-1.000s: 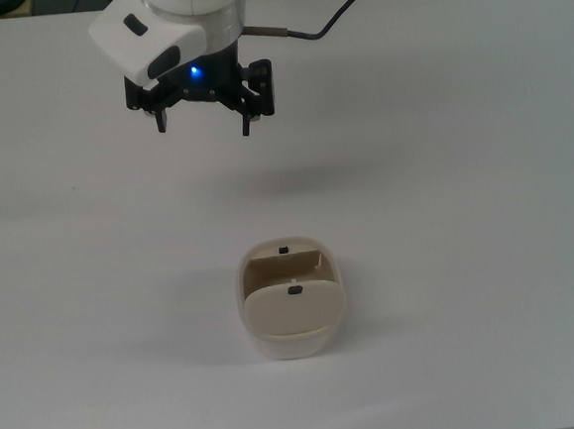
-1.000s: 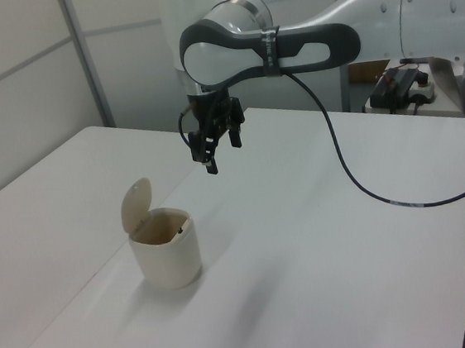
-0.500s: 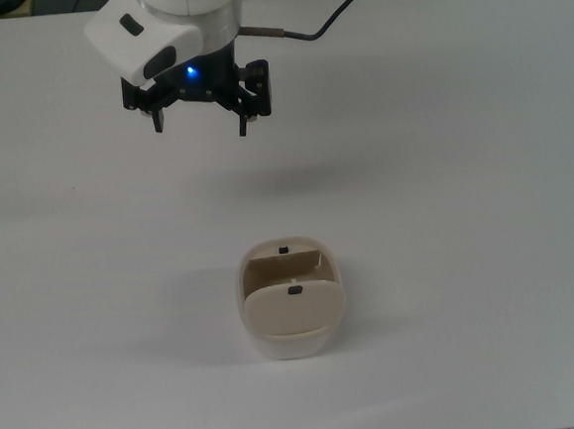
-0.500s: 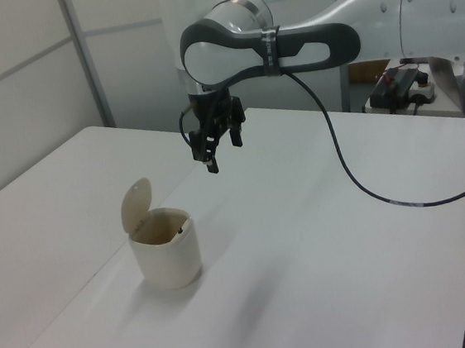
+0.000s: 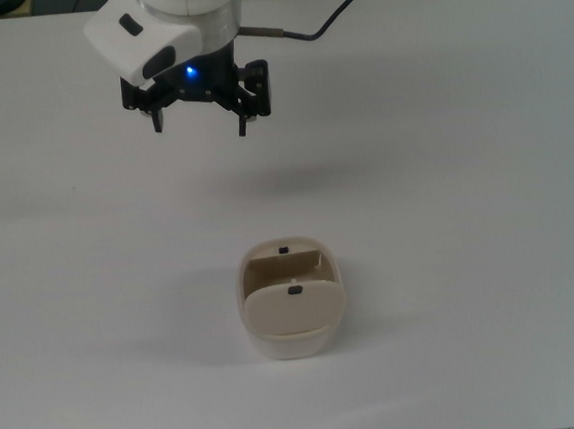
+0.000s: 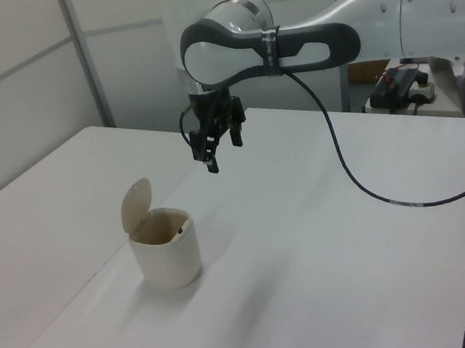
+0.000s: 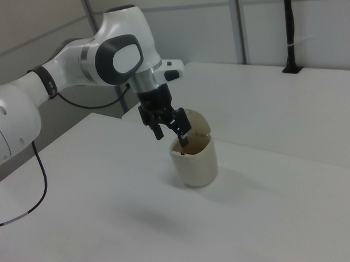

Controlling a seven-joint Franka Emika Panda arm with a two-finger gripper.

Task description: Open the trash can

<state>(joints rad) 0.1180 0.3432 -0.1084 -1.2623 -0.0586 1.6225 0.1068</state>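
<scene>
The cream-beige trash can stands on the white table in the lower middle of the top view. Its flat lid is swung up on its hinge, and a small black button shows on it. The cavity below is exposed. In the left view the lid stands upright above the can. My gripper hangs open and empty above the table, well away from the can toward the top view's upper left. In the right view the gripper overlaps the can.
A black cable runs from my wrist toward the top view's upper right. The white table spreads wide around the can. Electrical gear sits beyond the table's far edge in the left view, and a black post stands at the back in the right view.
My gripper held still. The trash can and its raised lid have not moved.
</scene>
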